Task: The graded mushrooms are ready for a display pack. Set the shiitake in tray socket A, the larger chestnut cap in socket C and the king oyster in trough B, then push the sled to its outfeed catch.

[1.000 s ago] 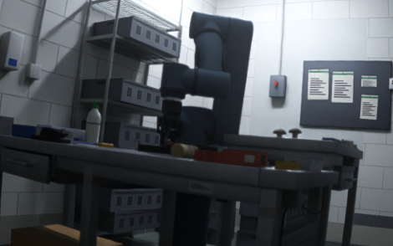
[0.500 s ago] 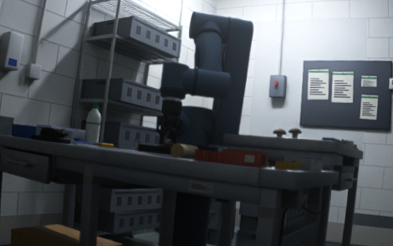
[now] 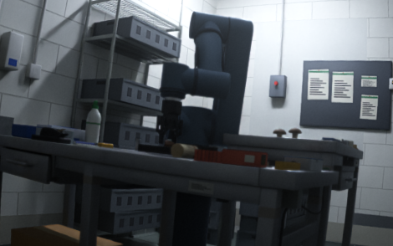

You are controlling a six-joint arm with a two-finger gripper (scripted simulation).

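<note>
The king oyster point(image 3: 183, 150), a pale tan cylinder, lies on its side on the bench just left of the red sled point(image 3: 231, 157). My gripper point(image 3: 169, 140) hangs straight down over the dark tray area beside the king oyster's left end, and it is open and holds nothing. Two brown-capped mushrooms point(image 3: 287, 132) stand upright on the raised grey rail at the back right of the bench. From this low angle the tray's sockets and trough are hidden.
A white bottle with a green cap point(image 3: 93, 123) stands on the bench's left part, near a blue box point(image 3: 23, 130) and a small yellow disc point(image 3: 105, 144). A yellow block point(image 3: 287, 165) lies right of the sled. A wire shelf with grey bins stands behind.
</note>
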